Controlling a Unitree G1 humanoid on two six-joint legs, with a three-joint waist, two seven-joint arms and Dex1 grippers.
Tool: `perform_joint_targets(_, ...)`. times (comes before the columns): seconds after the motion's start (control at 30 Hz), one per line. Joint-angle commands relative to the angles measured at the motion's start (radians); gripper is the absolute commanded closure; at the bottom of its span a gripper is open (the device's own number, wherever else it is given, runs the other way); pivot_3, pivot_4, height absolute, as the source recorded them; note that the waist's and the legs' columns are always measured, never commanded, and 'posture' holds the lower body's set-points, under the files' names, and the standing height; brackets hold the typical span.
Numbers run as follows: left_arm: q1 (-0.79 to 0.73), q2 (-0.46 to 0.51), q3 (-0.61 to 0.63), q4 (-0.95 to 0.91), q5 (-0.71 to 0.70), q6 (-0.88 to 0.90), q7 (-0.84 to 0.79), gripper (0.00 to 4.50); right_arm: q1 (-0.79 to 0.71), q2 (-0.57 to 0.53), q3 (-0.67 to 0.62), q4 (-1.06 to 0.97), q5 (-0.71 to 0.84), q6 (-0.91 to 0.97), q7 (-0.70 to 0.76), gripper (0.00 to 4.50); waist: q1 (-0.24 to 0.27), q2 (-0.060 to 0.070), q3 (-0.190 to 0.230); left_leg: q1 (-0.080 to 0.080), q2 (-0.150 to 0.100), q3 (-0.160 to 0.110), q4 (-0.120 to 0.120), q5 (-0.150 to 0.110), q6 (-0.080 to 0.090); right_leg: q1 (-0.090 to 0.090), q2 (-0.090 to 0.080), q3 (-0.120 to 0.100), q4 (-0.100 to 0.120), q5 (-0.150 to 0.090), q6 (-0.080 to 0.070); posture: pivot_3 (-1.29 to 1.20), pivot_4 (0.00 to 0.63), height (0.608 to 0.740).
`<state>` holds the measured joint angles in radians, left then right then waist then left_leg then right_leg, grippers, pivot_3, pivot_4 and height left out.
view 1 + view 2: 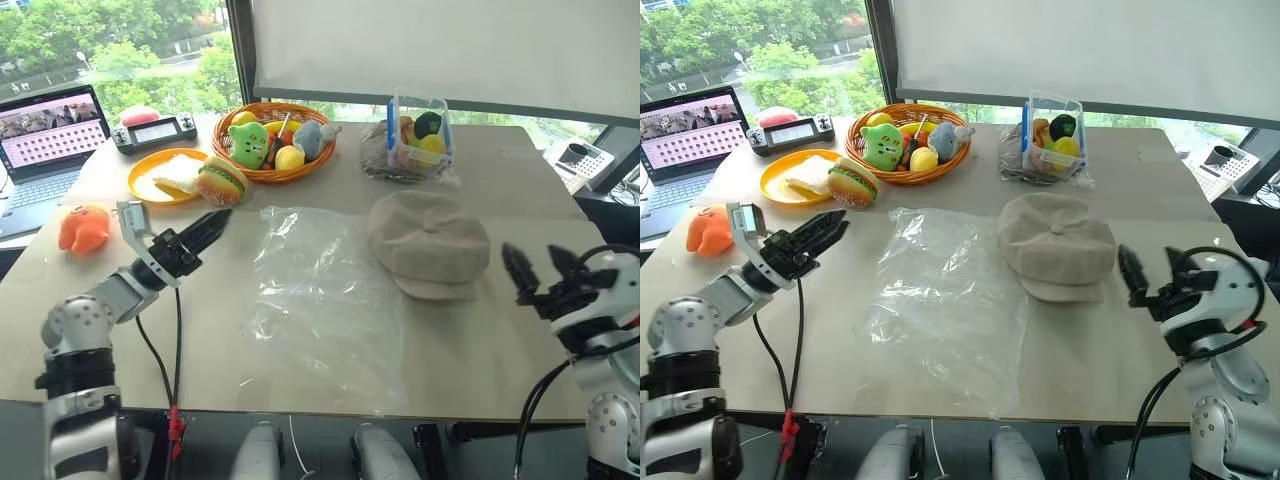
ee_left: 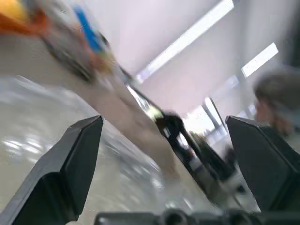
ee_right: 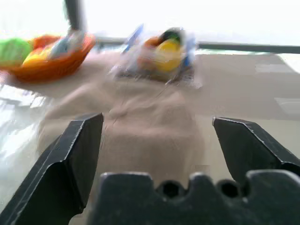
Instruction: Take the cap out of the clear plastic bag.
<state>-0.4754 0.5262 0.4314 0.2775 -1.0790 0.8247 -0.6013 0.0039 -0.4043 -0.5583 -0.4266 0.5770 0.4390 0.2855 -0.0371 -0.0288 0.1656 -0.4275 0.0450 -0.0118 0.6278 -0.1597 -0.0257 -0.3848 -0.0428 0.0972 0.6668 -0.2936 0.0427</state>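
The grey-beige cap (image 1: 428, 243) lies flat on the table, outside the clear plastic bag (image 1: 320, 300) and just right of it. The bag lies spread out and crinkled in the middle of the table, with nothing inside that I can see. My left gripper (image 1: 205, 232) hovers open at the bag's far left corner, clear of it; the left wrist view shows its fingers wide apart over the bag (image 2: 47, 136). My right gripper (image 1: 538, 268) is open to the right of the cap, not touching it, and the cap (image 3: 140, 126) lies between its spread fingers in the right wrist view.
An orange basket (image 1: 300, 172) of plush toys, a yellow plate (image 1: 145, 185), a burger toy (image 1: 222, 182) and a clear box (image 1: 420, 130) of toy fruit stand at the back. An orange plush (image 1: 83, 228), a laptop (image 1: 45, 140) and a controller (image 1: 155, 131) are at the left.
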Motion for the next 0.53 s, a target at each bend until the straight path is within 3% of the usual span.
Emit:
perform_joint_targets(0.03, 0.014, -0.052, -0.006, 0.024, 0.292, -0.287, 0.275, 0.0, -0.008, 0.008, 0.003, 0.002, -0.074, -0.046, -0.075, 0.07, 0.002, 0.0, 0.0, 0.0, 0.0, 0.0, 0.0, 0.0, 0.0, 0.0, 0.0, 0.0, 0.0, 0.0, 0.0, 0.0, 0.15, 0.74)
perform_joint_targets(0.17, 0.052, -0.086, -0.105, 0.101, 0.585, -0.546, 0.403, 0.0, 0.023, 0.01, 0.089, 0.055, -0.224, -0.145, -0.087, 0.07, 0.004, 0.0, 0.0, -0.002, -0.001, 0.001, -0.003, 0.0, 0.0, -0.003, 0.0, 0.001, -0.002, 0.0, -0.001, 0.0, 0.15, 0.74)
perform_joint_targets(0.53, 0.019, -0.168, -0.1, 0.243, 0.71, -0.738, 0.426, 0.0, 0.016, 0.033, 0.144, 0.177, -0.314, -0.256, -0.084, 0.07, 0.007, 0.001, -0.001, -0.001, -0.001, 0.002, -0.002, 0.0, 0.0, -0.002, 0.0, 0.001, -0.002, 0.001, 0.0, 0.0, 0.15, 0.74)
